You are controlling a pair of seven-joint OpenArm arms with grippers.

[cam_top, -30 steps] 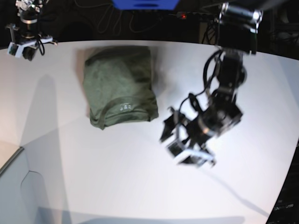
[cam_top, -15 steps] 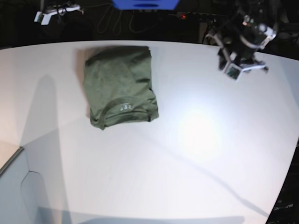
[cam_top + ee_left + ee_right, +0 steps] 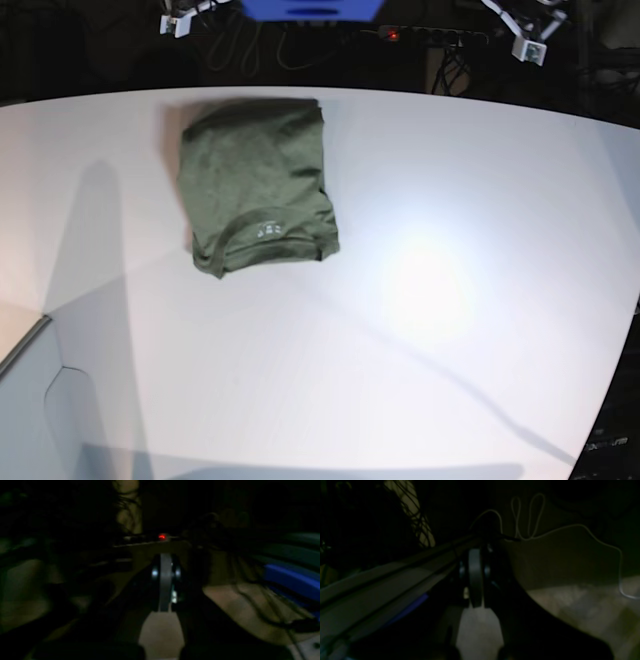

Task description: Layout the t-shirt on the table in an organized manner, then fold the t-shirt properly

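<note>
The olive-green t-shirt [image 3: 258,183] lies folded into a compact rectangle on the white table [image 3: 450,320], at the far left-centre, with its neckline print facing the near side. Nothing touches it. My left gripper [image 3: 530,45] is beyond the table's far edge at the top right, and in its wrist view [image 3: 166,562] the fingers are pressed together and empty. My right gripper [image 3: 178,20] is beyond the far edge at the top left, and in its wrist view [image 3: 475,555] the fingers are also together and empty. Both wrist views are dark and show no shirt.
A grey panel [image 3: 40,410] sits at the table's near left corner. A blue object [image 3: 310,8] and a power strip with a red light [image 3: 392,35] lie behind the far edge, among cables [image 3: 532,530]. The table's curved edge runs along the right.
Both arms pulled back off the table. The left gripper went from the table's middle right to beyond the far right edge; the right gripper moved along the far edge. The shirt has not moved.
</note>
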